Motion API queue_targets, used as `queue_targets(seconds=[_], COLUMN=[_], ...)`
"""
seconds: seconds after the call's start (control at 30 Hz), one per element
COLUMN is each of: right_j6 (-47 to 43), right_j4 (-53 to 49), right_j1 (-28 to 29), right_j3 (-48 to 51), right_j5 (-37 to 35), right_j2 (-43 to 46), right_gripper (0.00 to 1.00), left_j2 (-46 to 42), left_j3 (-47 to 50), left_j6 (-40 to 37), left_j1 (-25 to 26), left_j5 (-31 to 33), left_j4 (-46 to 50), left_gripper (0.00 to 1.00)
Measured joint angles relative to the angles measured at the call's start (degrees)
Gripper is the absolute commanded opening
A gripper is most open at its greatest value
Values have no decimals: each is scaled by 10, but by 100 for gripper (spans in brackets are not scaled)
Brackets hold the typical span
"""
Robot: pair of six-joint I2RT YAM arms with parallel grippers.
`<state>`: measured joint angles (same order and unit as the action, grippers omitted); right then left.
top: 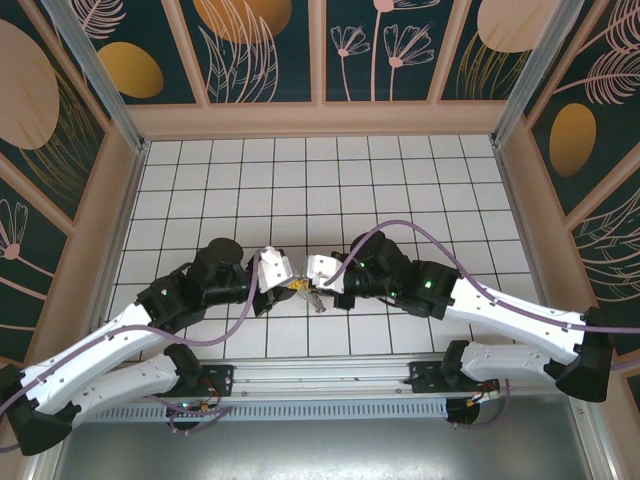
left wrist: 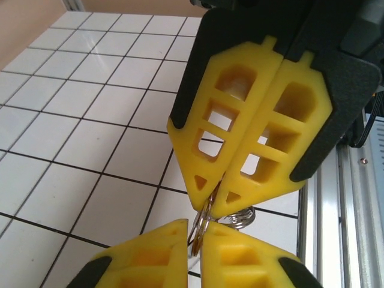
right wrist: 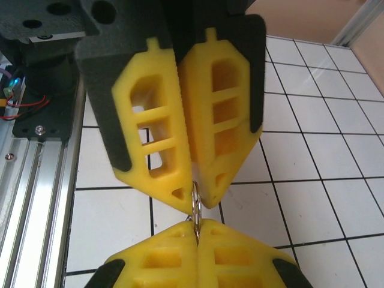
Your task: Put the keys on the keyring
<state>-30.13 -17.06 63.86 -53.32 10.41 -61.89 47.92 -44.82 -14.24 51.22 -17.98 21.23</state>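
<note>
Left wrist, left gripper (left wrist: 195, 225): nearest the lens at the bottom edge, yellow fingers slightly apart, closing on the keyring.
Left wrist, keyring (left wrist: 203, 219): silvery wire loops standing on edge between the two sets of fingertips, and another coil shows just right of them, under the right gripper's tip.
Left wrist, right gripper (left wrist: 210, 207): comes down from the top tip to tip with the left one, yellow lattice fingers closed on the upper part of the keyring.
Left wrist, table (left wrist: 72, 120): white tiles with a dark grid, below and left of the grippers.
Left wrist, rail (left wrist: 354, 210): metal, along the right edge.
Right wrist, right gripper (right wrist: 197, 223): at the bottom edge, fingers pressed together on the lower end of the keyring.
Right wrist, left gripper (right wrist: 197, 204): hangs from the top, fingers slightly apart, tips closing on the keyring's upper end.
Right wrist, keyring (right wrist: 195, 207): thin silvery loop seen edge-on in the short gap between the tips, held off the table.
Top, grippers: left gripper (top: 293, 284) and right gripper (top: 309, 285) meet tip to tip near the table's front middle, the right one shut, the left one still slightly open.
Top, grey piece (top: 316, 300): dangles just below the tips, too small to tell what it is.
Top, keys: cannot make one out.
</note>
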Motion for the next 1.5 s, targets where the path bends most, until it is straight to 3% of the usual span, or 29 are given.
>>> queue_targets(seconds=[0.33, 0.73, 1.23, 1.5], right_j6=[0, 5, 7, 19], right_j4=[2, 42, 58, 85], right_j1=[0, 4, 4, 4], right_j3=[-1, 7, 21, 39], right_j5=[-8, 5, 7, 14], right_j2=[0, 34, 49, 81], right_gripper=[0, 20, 23, 29], left_j2=[-7, -80, -98, -116], left_j3=[2, 55, 81, 99], left_j6=[2, 63, 97, 127], left_j1=[0, 0, -1, -1], left_j5=[-1, -27, -55, -81], left_j4=[-5, -108, -164, -219], left_gripper=[0, 0, 0, 0])
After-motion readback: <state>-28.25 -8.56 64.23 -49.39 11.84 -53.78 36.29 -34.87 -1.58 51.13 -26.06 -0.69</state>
